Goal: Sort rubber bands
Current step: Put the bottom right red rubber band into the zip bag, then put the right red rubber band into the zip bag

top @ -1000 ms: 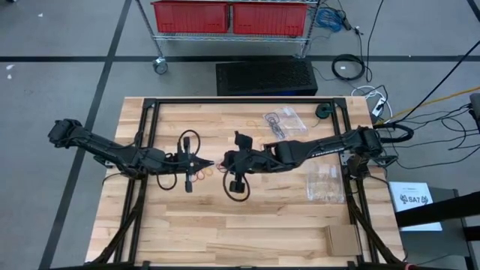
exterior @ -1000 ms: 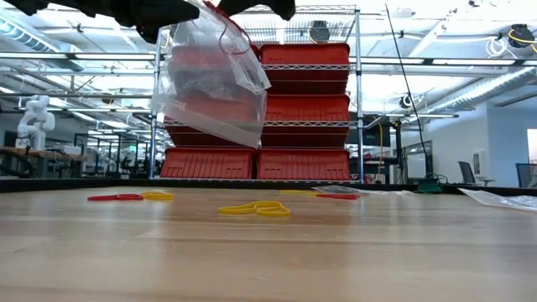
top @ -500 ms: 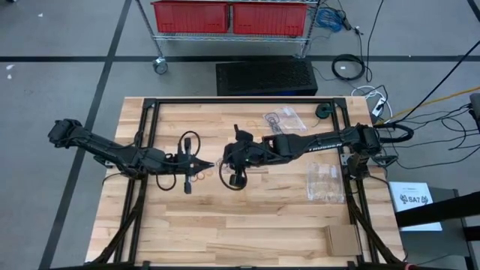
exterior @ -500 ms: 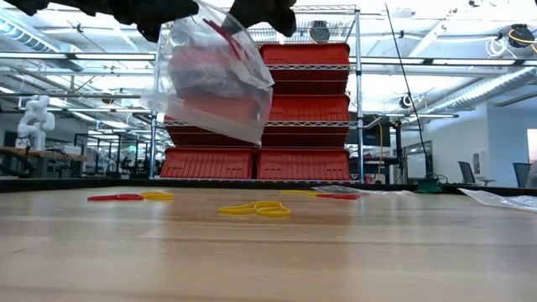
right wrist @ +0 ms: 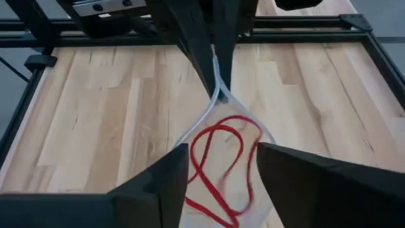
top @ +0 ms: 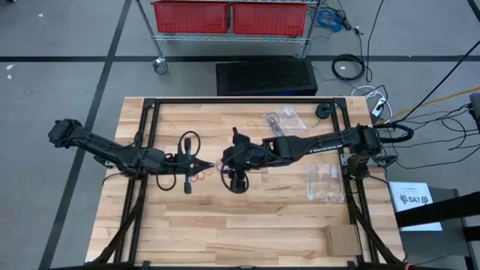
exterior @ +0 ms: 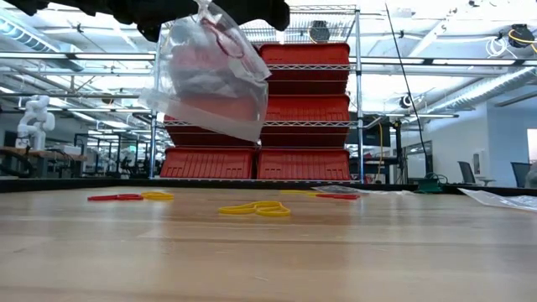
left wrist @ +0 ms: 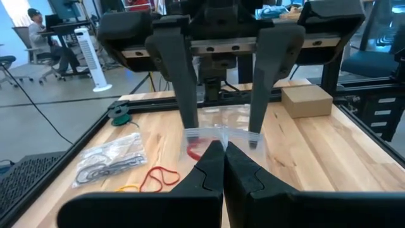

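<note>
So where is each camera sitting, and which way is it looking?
High view: above the table, looking straight down; shows both arms.
Low view: at tabletop height, looking across at red bins; the clear bag hangs from dark grippers above.
Left wrist view: behind the shut left gripper, facing the right gripper.
Right wrist view: between the right gripper's open fingers, looking into the bag at a red rubber band.
Both wrist views share the bag.

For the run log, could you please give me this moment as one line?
left end effector: shut on clear bag | right end effector: open over bag mouth | red rubber band: in bag
</note>
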Controlling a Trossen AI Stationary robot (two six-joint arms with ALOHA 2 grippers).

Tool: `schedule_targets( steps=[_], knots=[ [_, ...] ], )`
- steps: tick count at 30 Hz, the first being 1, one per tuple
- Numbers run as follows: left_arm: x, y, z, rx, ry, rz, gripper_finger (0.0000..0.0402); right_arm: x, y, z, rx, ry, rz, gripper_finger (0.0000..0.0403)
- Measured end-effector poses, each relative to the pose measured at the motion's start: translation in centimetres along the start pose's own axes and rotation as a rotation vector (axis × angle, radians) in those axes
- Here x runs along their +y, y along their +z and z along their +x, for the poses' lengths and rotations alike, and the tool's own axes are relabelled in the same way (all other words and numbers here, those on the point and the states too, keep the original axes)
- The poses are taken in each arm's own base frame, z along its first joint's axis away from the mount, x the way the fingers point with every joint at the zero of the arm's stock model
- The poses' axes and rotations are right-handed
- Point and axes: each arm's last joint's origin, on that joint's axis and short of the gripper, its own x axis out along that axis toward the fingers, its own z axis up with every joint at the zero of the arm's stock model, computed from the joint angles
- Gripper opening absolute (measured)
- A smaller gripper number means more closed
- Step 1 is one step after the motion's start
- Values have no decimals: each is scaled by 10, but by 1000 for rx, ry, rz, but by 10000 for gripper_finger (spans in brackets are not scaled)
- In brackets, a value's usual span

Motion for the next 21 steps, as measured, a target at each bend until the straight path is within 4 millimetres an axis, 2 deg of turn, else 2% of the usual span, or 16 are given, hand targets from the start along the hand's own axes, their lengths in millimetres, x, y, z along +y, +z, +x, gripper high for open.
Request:
schedule_targets(
  steps=[5,9,13,16,21],
  knots=[
    [0,0,0,0,4,0,0,-1,2,-12,7,-5,-8,171],
    [0,0,0,1,6,1,0,-2,7,-30,-18,-3,-3,144],
    [0,0,0,1,6,1,0,3,10,-50,-40,15,-40,138],
    [0,0,0,2,11,2,0,4,3,-65,42,17,-55,149],
    [0,0,0,6,13,3,0,-5,-28,-78,352,-87,-50,159]
  ],
)
